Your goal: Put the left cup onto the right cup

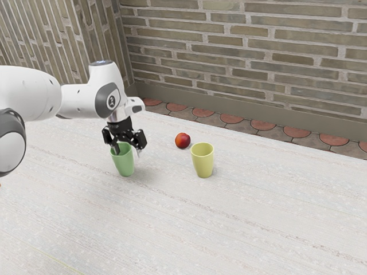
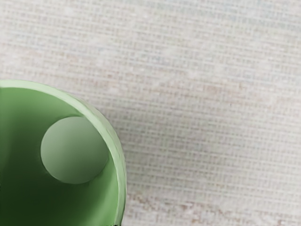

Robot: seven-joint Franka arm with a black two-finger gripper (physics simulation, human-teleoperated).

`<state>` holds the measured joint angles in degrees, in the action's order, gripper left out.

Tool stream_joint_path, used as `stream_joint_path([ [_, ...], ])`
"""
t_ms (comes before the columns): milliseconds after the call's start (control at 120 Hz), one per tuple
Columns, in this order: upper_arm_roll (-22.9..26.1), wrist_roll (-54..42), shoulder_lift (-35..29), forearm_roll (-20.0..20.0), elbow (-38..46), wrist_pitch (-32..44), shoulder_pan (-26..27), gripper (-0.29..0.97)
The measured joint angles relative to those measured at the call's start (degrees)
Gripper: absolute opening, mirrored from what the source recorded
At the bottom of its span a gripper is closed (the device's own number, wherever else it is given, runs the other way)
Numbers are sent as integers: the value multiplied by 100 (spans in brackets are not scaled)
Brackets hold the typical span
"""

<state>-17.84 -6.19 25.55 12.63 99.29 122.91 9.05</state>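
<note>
the step in hand looks like the grasp of the green cup [image 1: 124,165], the first half of the job. the gripper [image 1: 127,149] hangs right over its rim with the fingers spread wide and nothing clamped between them. one finger seems to sit at or just inside the rim's near wall and the other just outside the far wall, though i cannot tell whether either touches.

the cup stands upright on the table [image 1: 241,229] directly under the hand, mouth up toward the tool and long axis vertical. from the hand's camera its open mouth and round floor [image 2: 74,149] show, set a little off to one side of the hand.

next, i judge, the fingers must settle astride one wall and close on it. then comes a lift and a carry toward the exterior view's right, to the yellow-green cup [image 1: 202,160] — well apart from the gripper, also upright, with a red fruit [image 1: 183,140] just beside it.
</note>
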Motion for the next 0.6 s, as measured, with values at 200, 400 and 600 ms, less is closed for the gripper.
stream_joint_path([
  [200,0,17,177,-7,-216,8,-35,65],
  [400,5,39,488,3,-338,46,-43,64],
  [600,0,89,477,2,-408,38,-44,25],
])
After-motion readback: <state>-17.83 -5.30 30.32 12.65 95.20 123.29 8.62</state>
